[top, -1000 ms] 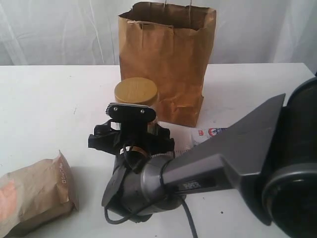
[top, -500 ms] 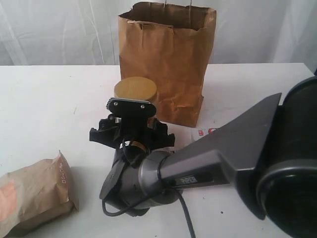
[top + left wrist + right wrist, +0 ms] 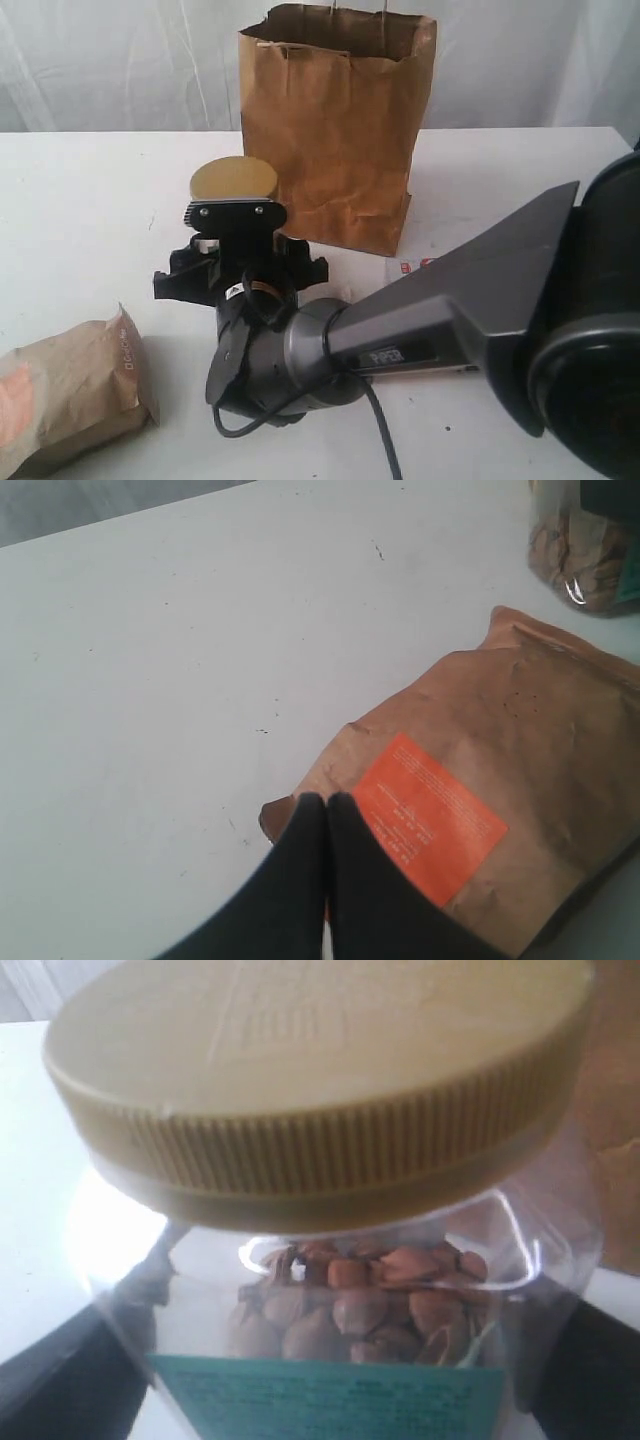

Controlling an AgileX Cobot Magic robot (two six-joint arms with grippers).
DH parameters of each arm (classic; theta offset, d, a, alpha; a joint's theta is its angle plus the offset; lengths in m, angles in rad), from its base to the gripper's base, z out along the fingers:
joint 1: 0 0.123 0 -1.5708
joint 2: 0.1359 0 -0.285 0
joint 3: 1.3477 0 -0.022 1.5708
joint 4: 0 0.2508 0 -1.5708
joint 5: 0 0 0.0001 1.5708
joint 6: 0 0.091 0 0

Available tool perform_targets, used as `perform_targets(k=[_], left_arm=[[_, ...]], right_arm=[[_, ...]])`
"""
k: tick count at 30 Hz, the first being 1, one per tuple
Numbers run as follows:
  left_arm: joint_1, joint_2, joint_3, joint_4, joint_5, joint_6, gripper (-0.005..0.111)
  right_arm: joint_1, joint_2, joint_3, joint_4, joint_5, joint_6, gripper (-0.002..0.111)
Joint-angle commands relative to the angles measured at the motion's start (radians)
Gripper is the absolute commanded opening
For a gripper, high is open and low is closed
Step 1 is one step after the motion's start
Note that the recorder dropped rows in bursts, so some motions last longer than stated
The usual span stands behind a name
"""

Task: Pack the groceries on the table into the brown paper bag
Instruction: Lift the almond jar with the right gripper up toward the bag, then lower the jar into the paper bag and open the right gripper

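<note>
My right gripper (image 3: 238,272) is shut on the clear jar (image 3: 360,1310), its dark fingers (image 3: 55,1380) against both sides. The mustard-yellow lid (image 3: 235,178) shows just above the gripper, left of the brown paper bag (image 3: 335,130), which stands upright and open at the back. The jar holds brown nuts and has a teal label. My left gripper (image 3: 326,802) is shut and empty, its tips hovering over a corner of the brown pouch (image 3: 520,740) with the orange mark (image 3: 425,815). The pouch (image 3: 70,390) lies on the table (image 3: 90,210) at the front left.
A small blue-white packet (image 3: 408,267) peeks out behind the right arm, near the bag's base. The right arm's grey link (image 3: 450,310) and dark housing fill the front right of the exterior view. A white curtain hangs behind the table.
The right gripper has moved left with the jar, away from the front of the bag; the lid now sits farther left and a little higher.
</note>
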Motion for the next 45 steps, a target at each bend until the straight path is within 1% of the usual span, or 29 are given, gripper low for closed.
perform_targets(k=[1, 3, 4, 6, 7, 10, 18, 22, 27, 34, 40, 45], left_arm=[[-0.007, -0.004, 0.003, 0.003, -0.002, 0.000, 0.000], [-0.007, -0.004, 0.003, 0.003, -0.002, 0.000, 0.000], [-0.007, -0.004, 0.003, 0.003, -0.002, 0.000, 0.000], [-0.007, -0.004, 0.003, 0.003, -0.002, 0.000, 0.000], [-0.007, -0.004, 0.003, 0.003, -0.002, 0.000, 0.000], [-0.007, -0.004, 0.003, 0.003, -0.002, 0.000, 0.000], [-0.007, -0.004, 0.003, 0.003, -0.002, 0.000, 0.000], [-0.007, -0.004, 0.003, 0.003, -0.002, 0.000, 0.000], [-0.007, -0.004, 0.003, 0.003, -0.002, 0.000, 0.000], [-0.007, -0.004, 0.003, 0.003, -0.002, 0.000, 0.000], [-0.007, -0.004, 0.003, 0.003, -0.002, 0.000, 0.000], [-0.007, -0.004, 0.003, 0.003, -0.002, 0.000, 0.000]], right_arm=[[-0.004, -0.011, -0.003, -0.018, 0.042, 0.003, 0.000], [-0.004, -0.017, -0.003, -0.088, 0.091, 0.015, 0.000], [-0.004, -0.032, -0.003, -0.155, 0.122, 0.043, 0.000], [-0.004, -0.049, -0.003, -0.252, 0.126, 0.056, 0.000], [-0.004, -0.053, -0.003, -0.268, 0.126, 0.056, 0.000], [-0.004, -0.060, -0.003, -0.274, 0.128, 0.056, 0.000], [-0.004, -0.060, -0.003, -0.274, 0.202, 0.056, 0.000], [-0.004, -0.072, -0.003, -0.274, 0.202, 0.056, 0.000], [-0.004, -0.141, -0.003, -0.290, 0.202, 0.048, 0.000], [-0.004, -0.162, -0.003, -0.298, 0.202, 0.048, 0.000], [-0.004, -0.256, -0.012, -0.349, 0.188, 0.048, 0.000], [-0.004, -0.343, -0.054, -0.415, 0.165, 0.048, 0.000]])
